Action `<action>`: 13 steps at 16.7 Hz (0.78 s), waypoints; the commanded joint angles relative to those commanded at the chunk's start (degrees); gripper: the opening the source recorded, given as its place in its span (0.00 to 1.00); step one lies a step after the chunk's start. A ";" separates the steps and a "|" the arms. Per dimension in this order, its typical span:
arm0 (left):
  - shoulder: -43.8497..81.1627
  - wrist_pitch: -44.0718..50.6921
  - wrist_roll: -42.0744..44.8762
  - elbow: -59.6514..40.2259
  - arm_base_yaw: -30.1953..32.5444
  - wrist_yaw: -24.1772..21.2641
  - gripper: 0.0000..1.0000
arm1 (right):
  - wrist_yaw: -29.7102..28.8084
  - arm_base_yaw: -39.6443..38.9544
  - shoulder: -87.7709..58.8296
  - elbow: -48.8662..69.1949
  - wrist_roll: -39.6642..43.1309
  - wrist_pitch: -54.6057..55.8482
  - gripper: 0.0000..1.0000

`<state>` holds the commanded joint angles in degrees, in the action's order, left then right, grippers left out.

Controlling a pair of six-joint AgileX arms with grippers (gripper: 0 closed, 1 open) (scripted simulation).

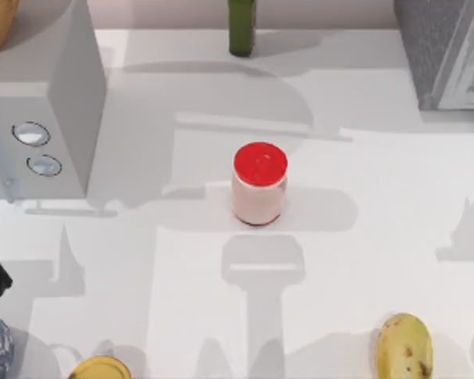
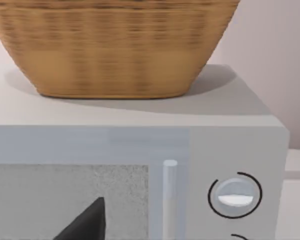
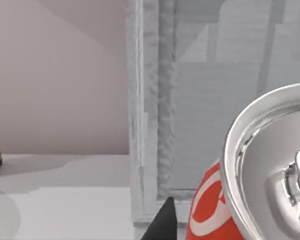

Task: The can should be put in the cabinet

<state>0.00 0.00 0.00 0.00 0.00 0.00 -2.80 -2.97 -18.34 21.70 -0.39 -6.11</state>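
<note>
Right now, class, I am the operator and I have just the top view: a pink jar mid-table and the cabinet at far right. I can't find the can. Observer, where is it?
Observer: In the right wrist view the can is close up, silver top towards the camera, beside the right claw.
Operator: What is behind it?
Observer: The cabinet, with its white-framed door panel facing the can. The door looks shut.
Operator: And the left arm?
Observer: Its wrist view faces the front of the light grey box, and a woven basket stands on top of that box.
</note>
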 joint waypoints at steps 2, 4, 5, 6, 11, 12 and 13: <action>0.00 0.00 0.00 0.00 0.00 0.00 1.00 | -1.16 -1.03 -7.63 10.31 -0.09 -2.47 0.00; 0.00 0.00 0.00 0.00 0.00 0.00 1.00 | -2.38 -2.07 -15.63 21.51 -0.15 -4.97 0.00; 0.00 0.00 0.00 0.00 0.00 0.00 1.00 | -2.97 -2.57 -19.65 27.26 -0.19 -6.19 0.00; 0.00 0.00 0.00 0.00 0.00 0.00 1.00 | -3.55 -3.07 -23.65 33.02 -0.23 -7.38 0.00; 0.00 0.00 0.00 0.00 0.00 0.00 1.00 | -6.08 -5.41 -42.32 59.26 -0.49 -12.81 0.00; 0.00 0.00 0.00 0.00 0.00 0.00 1.00 | -6.54 -5.84 -45.55 63.48 -0.51 -13.80 0.00; 0.00 0.00 0.00 0.00 0.00 0.00 1.00 | -6.98 -6.25 -48.48 67.23 -0.53 -14.73 0.00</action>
<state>0.00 0.00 0.00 0.00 0.00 0.00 -9.78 -9.22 -66.82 88.94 -0.92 -20.85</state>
